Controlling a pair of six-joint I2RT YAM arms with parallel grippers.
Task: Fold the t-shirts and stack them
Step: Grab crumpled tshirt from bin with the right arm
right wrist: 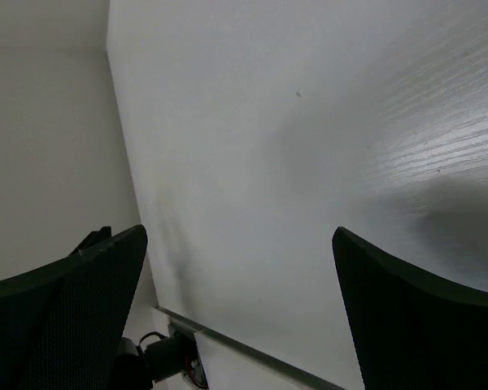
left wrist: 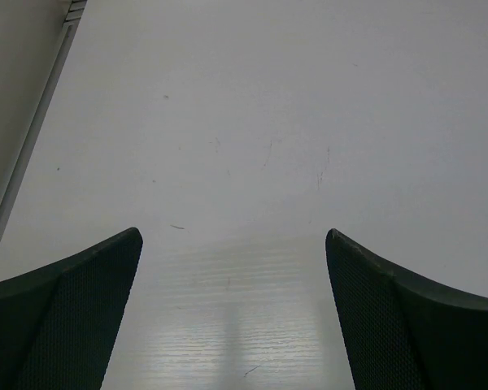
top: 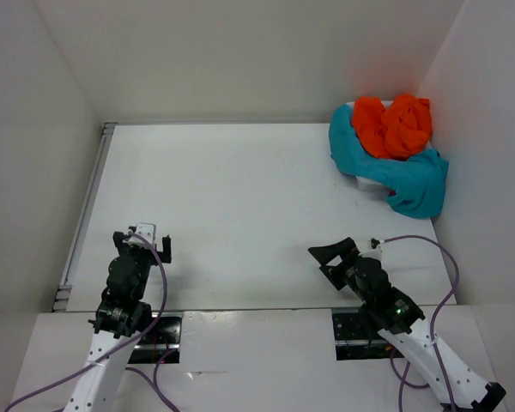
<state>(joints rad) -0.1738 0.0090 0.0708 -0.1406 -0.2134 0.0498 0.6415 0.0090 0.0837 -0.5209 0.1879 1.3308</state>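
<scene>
A bright orange t-shirt (top: 393,124) lies crumpled at the far right corner, on top of a teal blue t-shirt (top: 408,180) that drapes over a white basket (top: 364,179). I cannot pick out a pink-red shirt. My left gripper (top: 142,239) is open and empty over the near left of the white table (top: 240,197). My right gripper (top: 333,257) is open and empty over the near right. Both are far from the shirts. The left wrist view shows its open gripper (left wrist: 234,240) over bare table. The right wrist view shows its open gripper (right wrist: 240,236) the same way.
White walls close in the table on the left, back and right. A metal rail (top: 84,210) runs along the table's left edge and shows in the left wrist view (left wrist: 32,138). The arm bases and purple cables sit at the near edge.
</scene>
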